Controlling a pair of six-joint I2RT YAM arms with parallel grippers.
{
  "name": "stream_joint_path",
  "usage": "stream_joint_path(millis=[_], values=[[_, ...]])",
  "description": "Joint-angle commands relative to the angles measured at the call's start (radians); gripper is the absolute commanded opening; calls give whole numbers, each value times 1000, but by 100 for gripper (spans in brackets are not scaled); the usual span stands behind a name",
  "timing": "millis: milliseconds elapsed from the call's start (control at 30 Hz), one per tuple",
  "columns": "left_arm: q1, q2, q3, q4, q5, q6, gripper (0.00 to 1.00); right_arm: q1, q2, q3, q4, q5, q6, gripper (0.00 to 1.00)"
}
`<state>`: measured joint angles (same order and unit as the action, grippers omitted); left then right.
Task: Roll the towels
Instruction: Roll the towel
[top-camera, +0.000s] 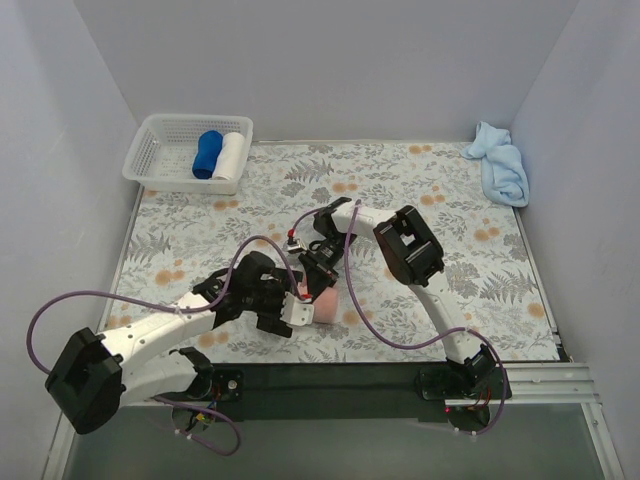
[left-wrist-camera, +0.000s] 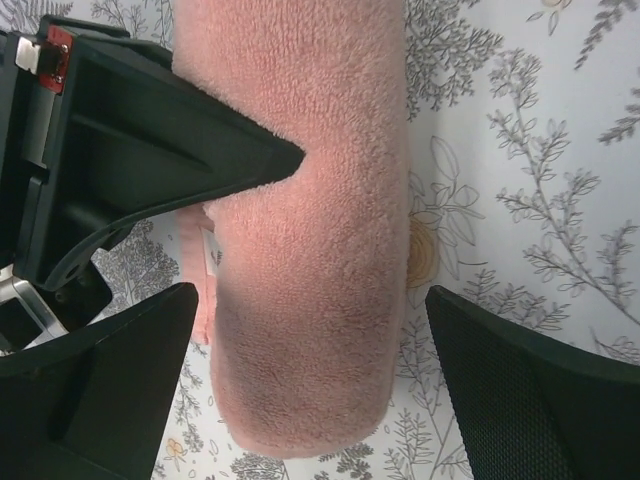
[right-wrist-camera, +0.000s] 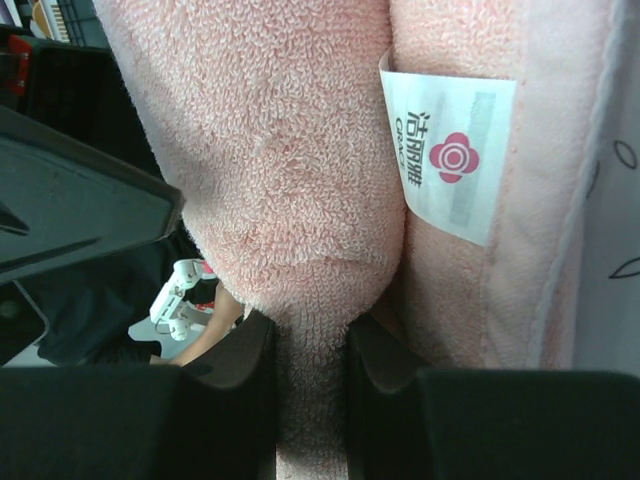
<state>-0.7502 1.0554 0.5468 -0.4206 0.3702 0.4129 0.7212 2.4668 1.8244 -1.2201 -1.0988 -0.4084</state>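
Salmon-pink towel: rolled, lower centre of the top view. Sky-blue towel: bunched, upper right. The right gripper pinches pink terry; the left gripper stands wide open astride it. Soft, light and probably springy: grasp across the middle.

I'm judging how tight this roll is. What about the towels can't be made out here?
Top view: the left gripper and right gripper cover most of the pink towel.
Left wrist view: the top edge cuts off the roll's far end.
Right wrist view: small print on the tag is blurred.
Top view: the light blue towel is too small to show its folds.
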Motion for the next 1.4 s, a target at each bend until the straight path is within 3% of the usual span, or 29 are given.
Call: stream_joint_path(millis=[0, 67, 200, 233, 333, 367, 433, 467, 567, 667, 800, 967, 1133, 1200, 1367], values=[[-9, 24, -33, 98, -50, 30, 92, 20, 110, -37, 99, 310, -92, 1], [-17, 64, -42, 97, -65, 41, 87, 17, 106, -46, 103, 313, -95, 1], [-18, 123, -36, 50, -45, 53, 65, 12, 80, -47, 108, 317, -93, 1], [-20, 147, -18, 7, -33, 49, 53, 9, 66, -47, 106, 318, -92, 1], [-20, 199, 31, -79, 7, 15, 30, 3, 32, -43, 105, 332, -81, 11], [-18, 209, 41, -101, 15, 10, 26, -2, 20, -45, 105, 342, -78, 20], [-18, 239, 64, -168, 38, 6, 16, -15, -18, -48, 103, 355, -70, 30], [-20, 248, 83, -188, 47, -5, 13, -22, -32, -47, 105, 378, -67, 40], [-20, 291, 126, -271, 84, -28, 6, -60, -97, -36, 103, 433, -60, 54], [-12, 331, 159, -340, 134, -45, 2, -113, -175, -19, 102, 477, -56, 61], [3, 396, 218, -397, 182, -77, 0, -198, -329, -46, 126, 481, -59, 62], [74, 515, 323, -509, 297, -71, 0, -293, -511, -222, 200, 427, -46, 62], [165, 690, 474, -602, 378, -68, 1, -287, -732, -378, 323, 448, -35, 67], [192, 763, 521, -627, 397, -63, 1, -281, -820, -459, 394, 470, -27, 73], [242, 880, 639, -673, 400, -56, 2, -169, -965, -602, 536, 620, -32, 78]])
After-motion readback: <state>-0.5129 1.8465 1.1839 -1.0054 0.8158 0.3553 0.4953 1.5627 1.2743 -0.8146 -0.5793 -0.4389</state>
